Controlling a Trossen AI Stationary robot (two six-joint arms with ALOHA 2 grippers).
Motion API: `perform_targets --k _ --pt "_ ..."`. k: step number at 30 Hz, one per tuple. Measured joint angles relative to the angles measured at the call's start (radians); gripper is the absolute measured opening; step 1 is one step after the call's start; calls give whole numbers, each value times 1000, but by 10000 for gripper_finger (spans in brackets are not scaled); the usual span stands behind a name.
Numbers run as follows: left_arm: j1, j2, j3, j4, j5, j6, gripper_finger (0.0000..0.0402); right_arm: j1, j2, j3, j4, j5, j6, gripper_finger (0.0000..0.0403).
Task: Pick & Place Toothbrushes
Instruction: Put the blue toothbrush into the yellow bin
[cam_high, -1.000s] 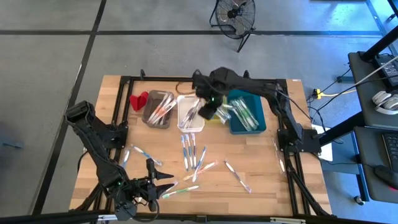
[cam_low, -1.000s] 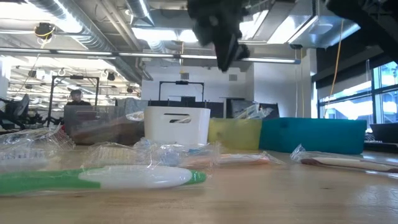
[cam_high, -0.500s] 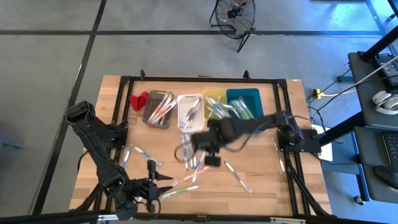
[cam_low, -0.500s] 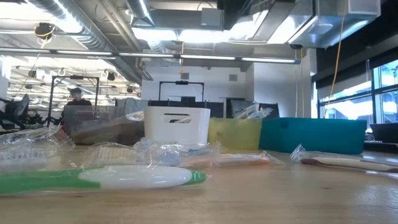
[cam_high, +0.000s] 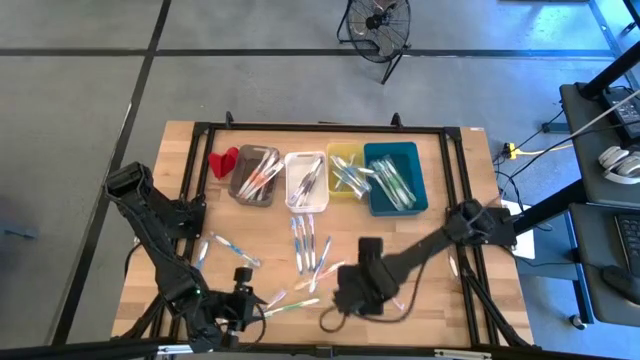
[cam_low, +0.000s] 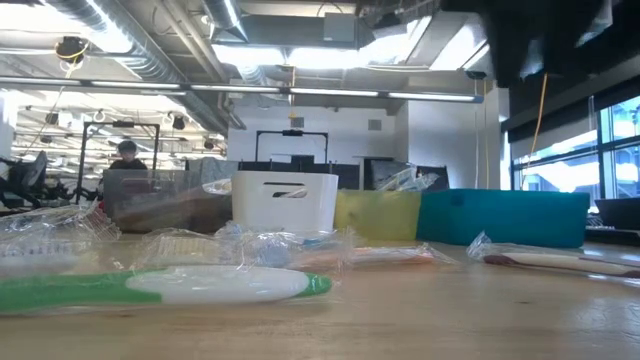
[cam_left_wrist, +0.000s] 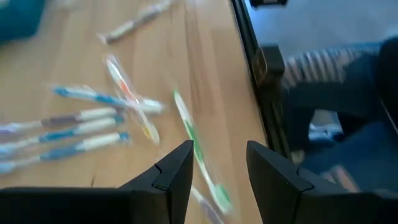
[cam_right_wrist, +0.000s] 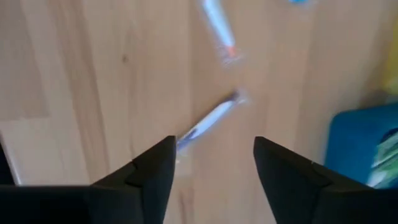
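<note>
The right gripper (cam_high: 345, 298) hangs over the near edge of the bench (cam_high: 440, 270), slightly toward its right half. In the right wrist view its fingers (cam_right_wrist: 152, 171) stand spread with bare wood between them and nothing pinched; one toothbrush (cam_right_wrist: 205, 121) lies on the bench just ahead of the gap. The left gripper (cam_high: 243, 302) is moving over the near edge, left of the middle, its fingers (cam_left_wrist: 177, 171) also spread and empty, pointing across loose brushes, one of them green-and-white (cam_left_wrist: 196, 149).

Task state, judged from the present layout:

1. Done in part. Four bins stand in a row along the far edge: the grey bin (cam_high: 254, 176), the white bin (cam_high: 306, 181), the yellow bin (cam_high: 347, 170) and the teal bin (cam_high: 397, 178). Each already holds several brushes.
2. Left to do. Loose toothbrushes (cam_high: 310, 245) lie scattered across the middle and near part of the bench: a cluster just in front of the white bin, a few toward the left edge, and others near the near edge between the two grippers. More than ten appear to be unsorted.
3. Step in hand, as a judgement: the right gripper is positioned for a fresh pick from the near edge.

A small red object (cam_high: 223, 160) sits beside the grey bin at the far left.

Markings: the white bin has a handle slot in its front in the low view, not a mark. No writing is legible.
</note>
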Motion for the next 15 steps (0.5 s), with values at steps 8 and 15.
perform_targets --k 8,15 --pt "-1 79 0 -48 102 -136 143 86 0 -93 197 6 58 248" --pt "2 188 -1 -49 276 -334 143 95 0 -116 269 7 51 253"
